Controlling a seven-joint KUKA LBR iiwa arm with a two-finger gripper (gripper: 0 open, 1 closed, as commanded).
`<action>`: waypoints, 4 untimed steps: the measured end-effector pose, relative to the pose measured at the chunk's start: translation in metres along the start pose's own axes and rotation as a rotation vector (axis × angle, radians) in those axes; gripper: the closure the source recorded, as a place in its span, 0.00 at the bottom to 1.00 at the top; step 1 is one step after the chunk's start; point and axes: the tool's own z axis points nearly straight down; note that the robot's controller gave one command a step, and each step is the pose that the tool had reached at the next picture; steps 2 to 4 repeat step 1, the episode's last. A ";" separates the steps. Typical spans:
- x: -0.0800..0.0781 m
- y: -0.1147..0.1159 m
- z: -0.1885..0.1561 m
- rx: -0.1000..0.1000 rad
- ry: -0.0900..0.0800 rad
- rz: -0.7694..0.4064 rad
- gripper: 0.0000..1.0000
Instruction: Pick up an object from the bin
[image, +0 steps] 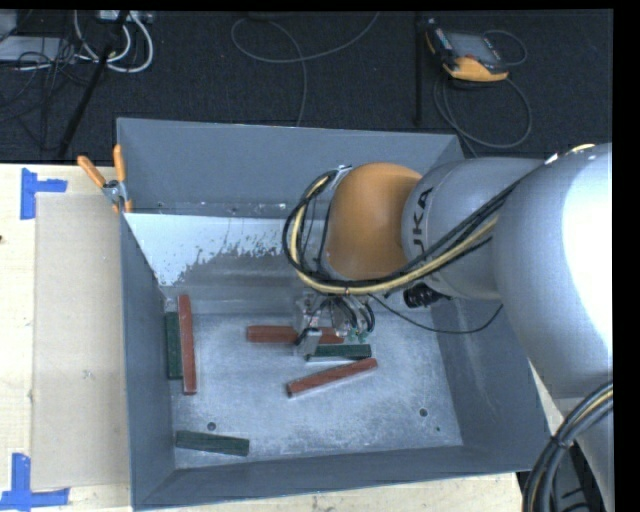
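Camera view: short, flat dark green bar (346, 352) mid-bin, beneath orange-capped wrist (365, 222)

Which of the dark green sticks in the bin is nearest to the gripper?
The green stick in mid-bin, right at the gripper. The green stick by the left wall and the green stick near the front left corner lie well away.

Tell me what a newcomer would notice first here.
The big silver arm with its orange wrist cover reaches in from the right, its hand low over the middle of the grey bin, right by a short green bar and a red-brown bar. A second red-brown bar lies just nearer; a long green bar and a red bar lie side by side at the left wall.
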 end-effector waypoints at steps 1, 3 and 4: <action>-0.007 -0.011 -0.146 0.000 -0.011 -0.095 1.00; -0.007 -0.011 -0.146 0.000 -0.011 -0.095 1.00; -0.007 -0.011 -0.146 0.000 -0.011 -0.095 1.00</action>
